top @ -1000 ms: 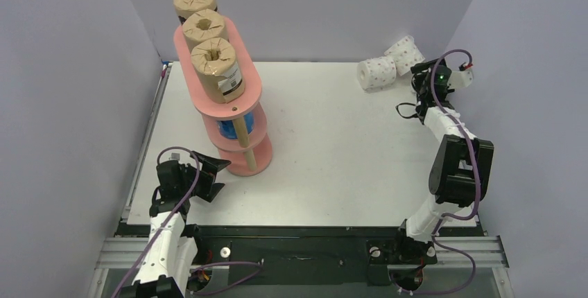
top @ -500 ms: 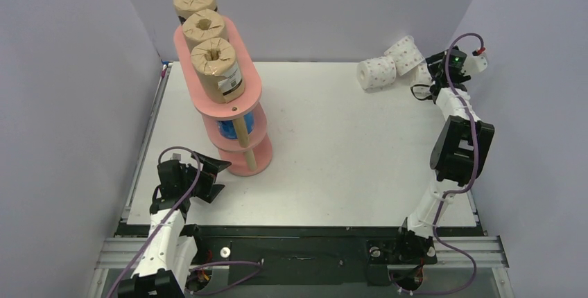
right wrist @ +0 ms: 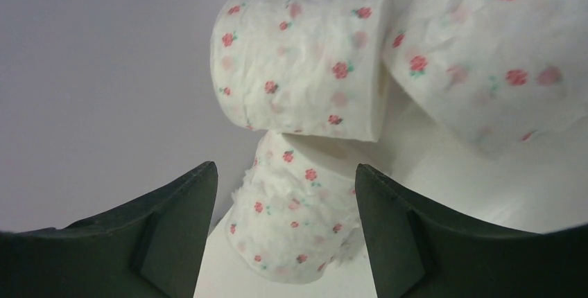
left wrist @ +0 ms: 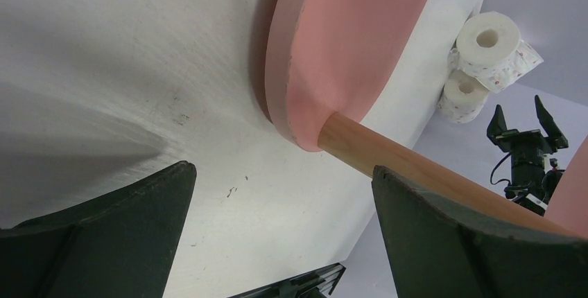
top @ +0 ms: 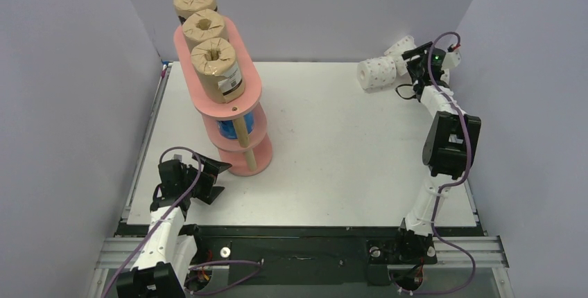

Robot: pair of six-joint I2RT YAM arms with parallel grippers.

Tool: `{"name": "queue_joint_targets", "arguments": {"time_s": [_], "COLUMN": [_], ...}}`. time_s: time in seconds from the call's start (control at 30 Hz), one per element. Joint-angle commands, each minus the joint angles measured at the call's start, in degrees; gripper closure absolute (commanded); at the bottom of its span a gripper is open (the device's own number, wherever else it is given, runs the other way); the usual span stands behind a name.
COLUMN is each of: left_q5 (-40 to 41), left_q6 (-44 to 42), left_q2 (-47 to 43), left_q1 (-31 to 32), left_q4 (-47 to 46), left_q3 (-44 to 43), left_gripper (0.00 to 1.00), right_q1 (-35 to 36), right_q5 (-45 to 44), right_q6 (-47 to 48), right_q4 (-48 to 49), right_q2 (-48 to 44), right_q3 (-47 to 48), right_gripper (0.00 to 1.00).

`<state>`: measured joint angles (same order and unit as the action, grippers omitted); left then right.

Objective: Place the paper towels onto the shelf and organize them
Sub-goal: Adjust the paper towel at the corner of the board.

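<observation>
The right gripper [top: 414, 62] has been turned back toward the white rolls [top: 376, 73] in the far right corner, jaws open and empty, apparently for a grasp, while the left gripper [top: 219, 177] is held wide open and empty beside the shelf [top: 252, 91].

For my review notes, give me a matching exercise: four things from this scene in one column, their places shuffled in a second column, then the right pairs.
Things:
1. three brown wrapped paper towel rolls
2. blue wrapped paper towel roll, partly hidden
3. white paper towel rolls with pink dots
4. left gripper

Places:
A. far right corner of the white table
B. on the near side of the foot of the salmon-pink three-tier shelf
C. the shelf's top board
D. the shelf's middle tier

Pairs: 1-C, 2-D, 3-A, 4-B
</observation>
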<state>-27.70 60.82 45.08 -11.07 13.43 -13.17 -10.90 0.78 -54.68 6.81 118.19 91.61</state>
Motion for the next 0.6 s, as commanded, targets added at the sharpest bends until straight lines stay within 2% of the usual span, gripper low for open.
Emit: {"name": "queue_joint_targets", "arguments": {"time_s": [0.0,0.1,0.27,0.57], "left_q5": [0.06,0.06,0.35,0.54], "left_q6": [-1.47,-1.49,-1.57,-1.69], "left_q2": [0.01,0.15,0.63,1.17], "left_q1": [-0.33,-0.16,0.03,0.06], "left_q4": [-1.37,-1.29,-1.49,-1.52], "left_q3": [-2.76,-2.78,-3.27,-3.96], "left_gripper": [0.01,0.01,0.0,0.01], "right_q1": [2.26,2.84,3.45,4.84], "right_q5": [-1.32,-4.73,-8.37,-1.52], "right_q6": [-1.01,-0.64,0.51,2.01], "right_q4": [1.85,-2.32,-2.71,-1.2], "right_q2": [2.09,3.02,2.17,7.15], "right_q3": [3.14,5.21,2.88,7.02], "right_gripper": [0.31,0.31,0.3,0.3]}}
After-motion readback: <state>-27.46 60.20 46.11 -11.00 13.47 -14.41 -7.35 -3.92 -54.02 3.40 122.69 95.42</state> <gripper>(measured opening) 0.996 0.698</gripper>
